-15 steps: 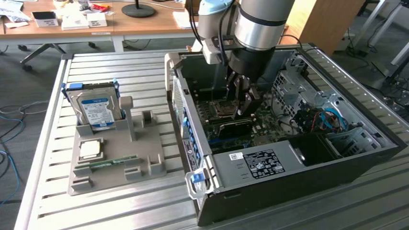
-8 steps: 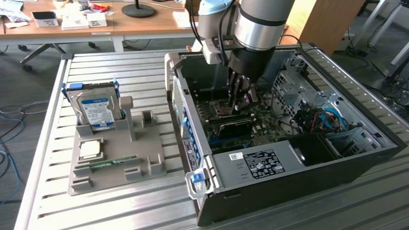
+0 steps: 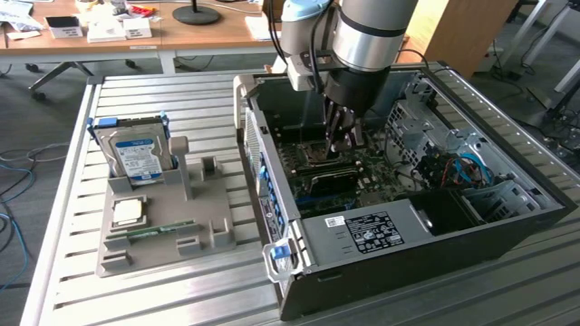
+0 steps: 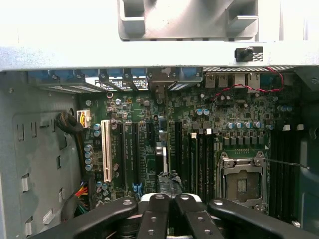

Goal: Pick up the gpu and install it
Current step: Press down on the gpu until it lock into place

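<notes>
Slatted metal bench (image 3: 154, 285) w/ open PC case (image 3: 507, 224) lying on its side; grey parts holder (image 3: 213, 204) w/ hard drive (image 3: 136, 156) sat at the exterior view's left. Gripper (image 3: 343, 136) was down inside the case over the motherboard (image 4: 224, 114), fingers pressed together. A thin pale strip just beyond the tips, seen edge-on among the slots, was prob. the gpu (image 4: 160, 159); contact could not be confirmed. Judged handling: light, stiff, fragile. Best pinched on the bare board edge or metal bracket, not on chips or cooler. Seating likely needs even, straight pressure.
</notes>
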Robot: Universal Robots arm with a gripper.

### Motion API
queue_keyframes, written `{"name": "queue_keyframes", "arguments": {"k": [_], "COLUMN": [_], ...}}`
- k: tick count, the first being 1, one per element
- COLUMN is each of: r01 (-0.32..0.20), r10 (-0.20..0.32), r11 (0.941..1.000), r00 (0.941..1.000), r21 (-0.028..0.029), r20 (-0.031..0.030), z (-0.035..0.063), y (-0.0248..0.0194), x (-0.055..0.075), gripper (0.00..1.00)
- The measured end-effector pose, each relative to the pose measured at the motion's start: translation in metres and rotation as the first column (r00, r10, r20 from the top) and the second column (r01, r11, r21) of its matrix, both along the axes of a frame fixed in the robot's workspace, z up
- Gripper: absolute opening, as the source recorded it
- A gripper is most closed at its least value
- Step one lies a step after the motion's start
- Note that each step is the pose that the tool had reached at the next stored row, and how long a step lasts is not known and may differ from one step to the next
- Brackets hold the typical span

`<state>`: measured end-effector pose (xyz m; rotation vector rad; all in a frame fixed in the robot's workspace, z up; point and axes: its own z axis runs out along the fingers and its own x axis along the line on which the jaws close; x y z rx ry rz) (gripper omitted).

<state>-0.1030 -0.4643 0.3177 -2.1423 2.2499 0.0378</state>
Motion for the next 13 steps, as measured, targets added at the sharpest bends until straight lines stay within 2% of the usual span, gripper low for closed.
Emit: {"name": "queue_keyframes", "arguments": {"k": [7, 13], "r01": [0.0, 0.0], "r10": [0.0, 0.0], "r11": [1.0, 1.0], "r00": [1.0, 1.0], "r21": [-0.0001, 0.0], "r20": [-0.0001, -0.0001], "z": [-0.0002, -0.0045], "y": [0.0, 0.0], "x": [0.0, 0.0], "gripper": [0.11, 0.11]}}
